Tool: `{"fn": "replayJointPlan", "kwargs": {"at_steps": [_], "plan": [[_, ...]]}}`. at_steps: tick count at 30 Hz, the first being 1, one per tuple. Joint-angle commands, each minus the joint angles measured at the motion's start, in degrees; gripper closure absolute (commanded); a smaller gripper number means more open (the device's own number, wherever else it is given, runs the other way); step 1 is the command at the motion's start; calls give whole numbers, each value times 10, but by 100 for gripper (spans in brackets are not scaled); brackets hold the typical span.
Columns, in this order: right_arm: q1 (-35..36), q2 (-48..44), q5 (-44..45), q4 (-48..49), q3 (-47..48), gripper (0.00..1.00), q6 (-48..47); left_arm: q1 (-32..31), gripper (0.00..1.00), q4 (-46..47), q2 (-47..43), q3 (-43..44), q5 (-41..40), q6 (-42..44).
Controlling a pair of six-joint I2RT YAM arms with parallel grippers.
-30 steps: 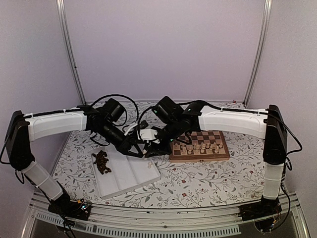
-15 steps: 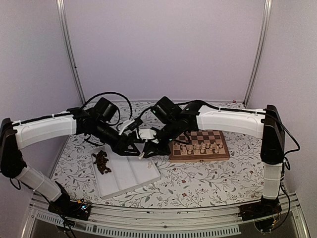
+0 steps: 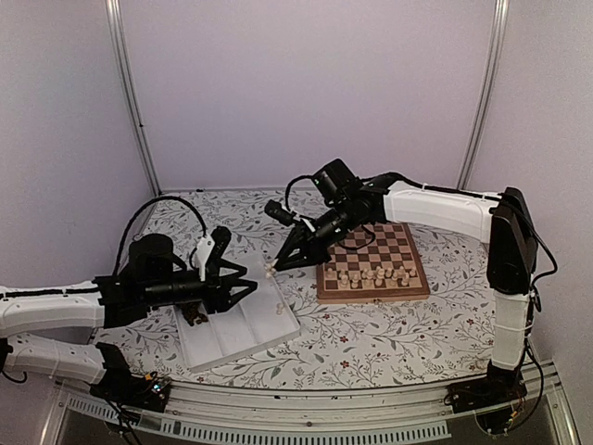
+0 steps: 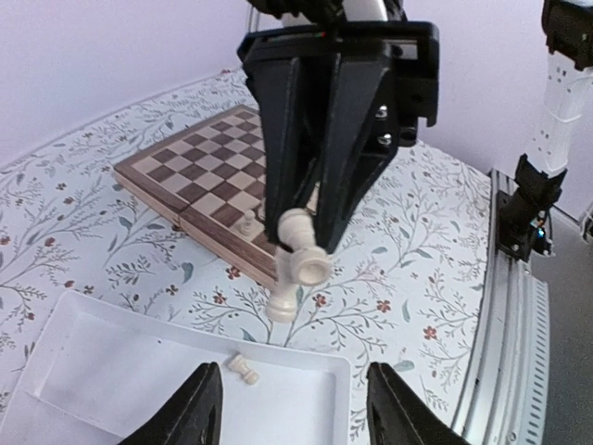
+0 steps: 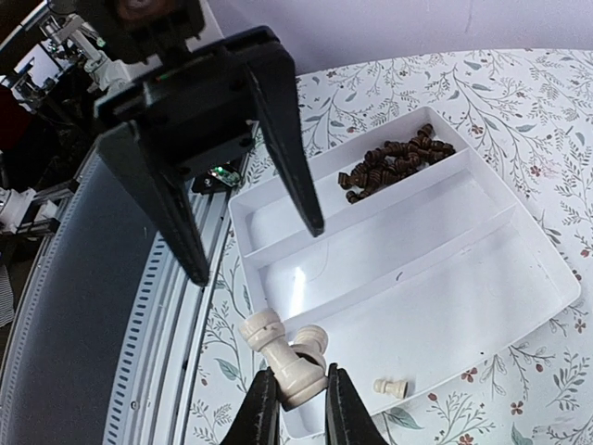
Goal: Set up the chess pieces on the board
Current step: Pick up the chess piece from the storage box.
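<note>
**From above:** The board [image 3: 394, 243] carries pale pieces [image 3: 371, 274] on its two near rows only. Its far rows stand bare, and the dark pieces [image 3: 192, 311] lie heaped in one end compartment of the tray [image 3: 232, 329]. By this onlooker's reckoning, less than half the job is done. The right gripper [image 3: 275, 266] hangs between tray and board, just off the board's left rim, with something pale at its tip. The left gripper [image 3: 243, 284] sits well above the tray, jaws spread and carrying nothing.

**Left wrist:** The left arm's own fingers [image 4: 199, 408] stand wide apart and empty. Ahead, the right arm's jaws pinch the held pieces [image 4: 301, 260], seemingly two, one dangling lower, above the table [image 4: 417, 241] and short of the board. A lone pale piece [image 4: 244, 369] lies on its side in the tray.

**Right wrist:** The jaws are pressed together on the held pieces, heads poking out beyond the tips, over the tray's corner. The lone piece lies just beside them and the dark heap well apart.
</note>
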Motion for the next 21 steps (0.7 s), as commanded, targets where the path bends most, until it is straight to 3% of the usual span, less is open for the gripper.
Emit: {"fn": "replayJointPlan", "kwargs": {"at_steps": [1,8,14,21], "plan": [[0,-29,-71,21,-7,94,37,-7,45,179,-11,-56,-65,-11],[1,-39,-89,26,-9,94,43,-10,44,290,55,-70,-12,4],[1,-46,-81,27,-10,94,42,-18,46,308,112,-38,44,23],[0,-49,-74,28,-18,94,38,-21,61,307,138,-21,65,31]]}}
